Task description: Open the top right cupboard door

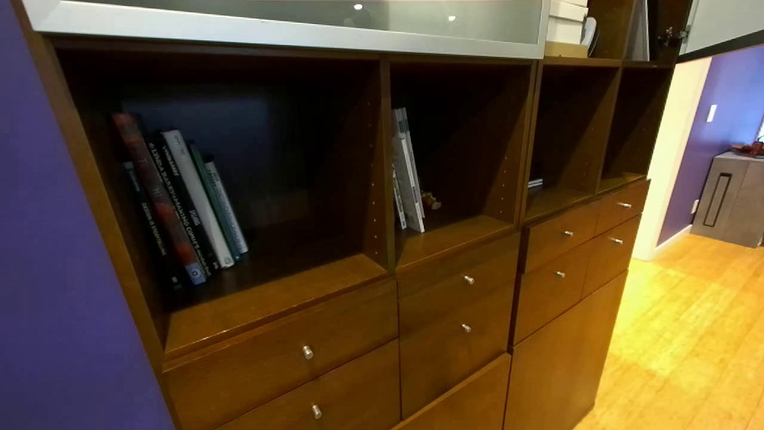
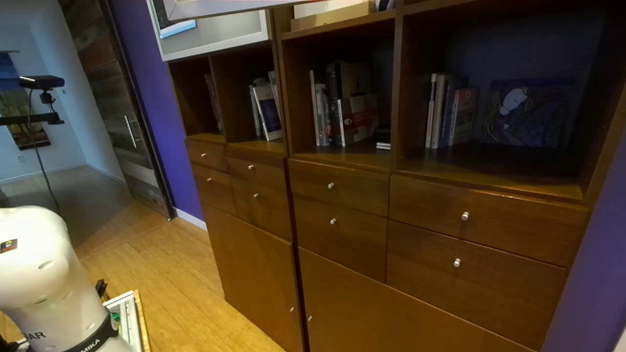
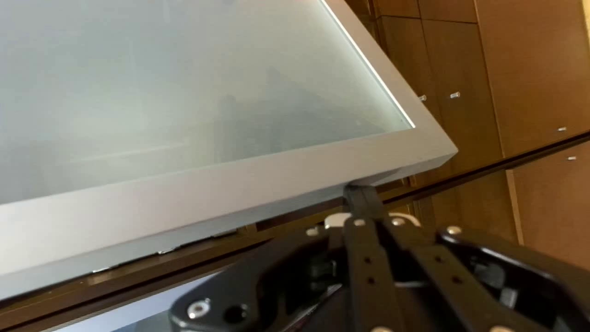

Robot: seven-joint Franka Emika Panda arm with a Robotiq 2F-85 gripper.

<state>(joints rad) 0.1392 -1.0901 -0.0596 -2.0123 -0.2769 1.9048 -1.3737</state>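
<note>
1. Silver frame, frosted pane: in the wrist view the top right cupboard door (image 3: 207,110) fills the upper left, standing ajar from the brown cupboard (image 3: 138,275).
2. My gripper (image 3: 365,199) sits at the bottom of that view. Fingers (image 3: 355,198) drawn together, holding nothing I can see. Tips overlap the door's long edge, near a corner; can't tell if touching or tucked behind.
3. Past the door: brown drawers (image 3: 463,60) with small metal knobs (image 3: 455,95).
4. In an exterior view, the door (image 1: 725,27) is at top right, swung out, running out of view. Hinge (image 1: 674,37) shows at its left side.
5. Same view: white boxes (image 1: 566,24) visible in the uncovered cupboard. Wide frosted panel (image 1: 298,15) at top left lies flush. Books (image 1: 194,191) in the bay (image 1: 280,292) below it. Purple wall (image 1: 54,269) far left.
6. In an exterior view, a strip of the door's frame (image 2: 234,7) crosses the top, overlapping the wide panel. My white arm (image 2: 34,259) is at lower left, partly in view; black camera (image 2: 41,82) higher up.
7. Same view: more books (image 2: 359,112) in the bays above the drawers, painting (image 2: 533,115) in the far right one.
</note>
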